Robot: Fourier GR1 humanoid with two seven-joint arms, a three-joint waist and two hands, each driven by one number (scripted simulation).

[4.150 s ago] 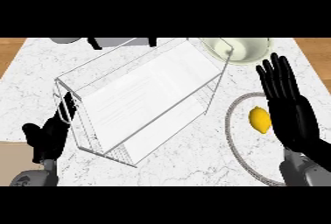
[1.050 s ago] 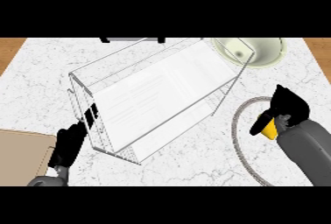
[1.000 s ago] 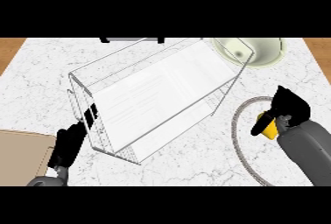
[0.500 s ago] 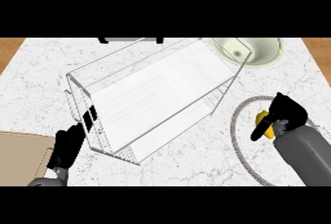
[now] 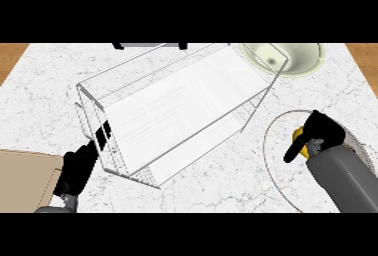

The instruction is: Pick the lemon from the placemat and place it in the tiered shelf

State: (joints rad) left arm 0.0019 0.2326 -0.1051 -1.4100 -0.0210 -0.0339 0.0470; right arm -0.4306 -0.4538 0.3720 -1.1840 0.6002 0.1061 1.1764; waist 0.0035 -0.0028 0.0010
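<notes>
While gripping, lifting and shelving are pending
Black right hand (image 5: pixel 319 134) is curling around the small yellow lemon (image 5: pixel 301 135) on the round grey placemat (image 5: pixel 275 131); clear wire tiered shelf (image 5: pixel 170 105) is waiting.

Right hand (image 5: pixel 319 134) curled shut on something yellow, grey forearm rising from lower right, left hand (image 5: pixel 78 167) at lower left, fingers straight

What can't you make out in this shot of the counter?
Head view only:
- Lemon: mostly hidden by the right hand; only a yellow sliver shows.
- Placemat: near right side covered by the right forearm and cut by the edge.
- Left hand: fingers partly behind the shelf wires.
- Bowl: cut off at the top.
</notes>
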